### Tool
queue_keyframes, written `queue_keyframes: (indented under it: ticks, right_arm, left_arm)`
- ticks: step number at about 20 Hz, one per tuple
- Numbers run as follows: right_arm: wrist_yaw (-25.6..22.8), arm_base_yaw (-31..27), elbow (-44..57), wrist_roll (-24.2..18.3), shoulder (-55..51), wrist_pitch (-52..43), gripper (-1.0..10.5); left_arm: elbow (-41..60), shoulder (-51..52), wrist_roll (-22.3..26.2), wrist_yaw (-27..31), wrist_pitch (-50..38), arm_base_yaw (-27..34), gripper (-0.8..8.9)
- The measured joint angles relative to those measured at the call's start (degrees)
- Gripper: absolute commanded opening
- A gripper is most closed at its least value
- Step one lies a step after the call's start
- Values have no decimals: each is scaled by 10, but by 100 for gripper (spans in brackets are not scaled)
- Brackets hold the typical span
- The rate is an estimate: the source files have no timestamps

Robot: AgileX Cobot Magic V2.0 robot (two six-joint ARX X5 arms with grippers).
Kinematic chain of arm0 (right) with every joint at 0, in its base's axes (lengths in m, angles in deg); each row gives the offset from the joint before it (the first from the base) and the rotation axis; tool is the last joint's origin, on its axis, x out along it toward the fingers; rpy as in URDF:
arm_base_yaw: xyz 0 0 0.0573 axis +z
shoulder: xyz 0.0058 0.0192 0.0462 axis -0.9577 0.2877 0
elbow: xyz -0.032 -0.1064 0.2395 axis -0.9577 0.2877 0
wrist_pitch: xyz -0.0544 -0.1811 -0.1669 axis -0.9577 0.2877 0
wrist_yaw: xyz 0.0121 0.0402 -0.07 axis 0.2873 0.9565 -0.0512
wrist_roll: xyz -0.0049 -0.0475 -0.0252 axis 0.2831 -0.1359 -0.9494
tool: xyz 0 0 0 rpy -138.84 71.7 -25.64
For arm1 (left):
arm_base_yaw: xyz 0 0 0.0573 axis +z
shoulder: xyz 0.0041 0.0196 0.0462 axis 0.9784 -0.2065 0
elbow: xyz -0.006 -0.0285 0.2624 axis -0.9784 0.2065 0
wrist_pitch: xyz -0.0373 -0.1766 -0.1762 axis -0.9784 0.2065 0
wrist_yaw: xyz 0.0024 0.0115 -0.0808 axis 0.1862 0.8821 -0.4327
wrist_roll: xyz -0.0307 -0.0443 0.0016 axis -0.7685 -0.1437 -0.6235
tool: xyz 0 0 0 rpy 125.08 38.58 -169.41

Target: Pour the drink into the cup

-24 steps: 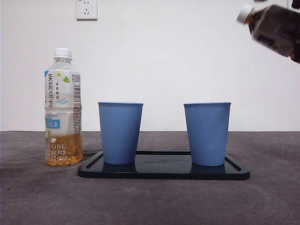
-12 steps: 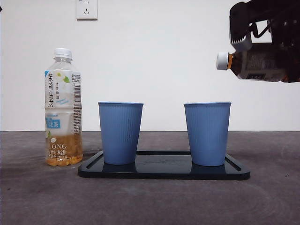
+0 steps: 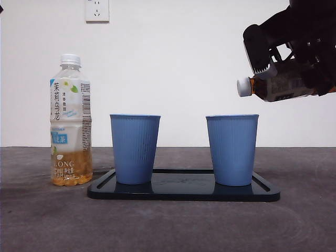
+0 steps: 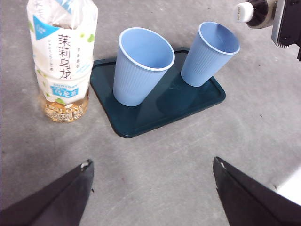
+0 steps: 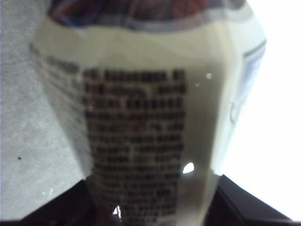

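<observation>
My right gripper point(image 3: 307, 79) is shut on a dark drink bottle point(image 3: 275, 86) with a white cap point(image 3: 243, 87). It holds the bottle nearly level, cap end just above the right blue cup point(image 3: 232, 149). The bottle's label fills the right wrist view point(image 5: 141, 141). The left blue cup point(image 3: 134, 148) stands beside it on a dark tray point(image 3: 184, 191). In the left wrist view I see both cups point(image 4: 141, 70) point(image 4: 210, 52), the tray point(image 4: 141, 125) and the bottle's cap point(image 4: 244, 12). My left gripper point(image 4: 153, 188) is open above the near table.
A jasmine tea bottle point(image 3: 71, 121) with a white cap stands on the table left of the tray; it also shows in the left wrist view point(image 4: 61, 56). A wall socket point(image 3: 97, 10) is on the white wall behind.
My right gripper has come down and leftward with the dark bottle, tipping it from slanted to nearly level, so its cap is now near the right cup's rim.
</observation>
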Motion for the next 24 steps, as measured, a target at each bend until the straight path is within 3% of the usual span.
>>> queue_keyframes:
  ticks: [21, 24]
  right_arm:
    - [-5, 9, 0, -17, 2, 0, 171]
    - [-2, 9, 0, 2, 2, 0, 171]
  left_arm:
    - [0, 0, 0, 0, 0, -1, 409]
    - [0, 0, 0, 0, 0, -1, 409]
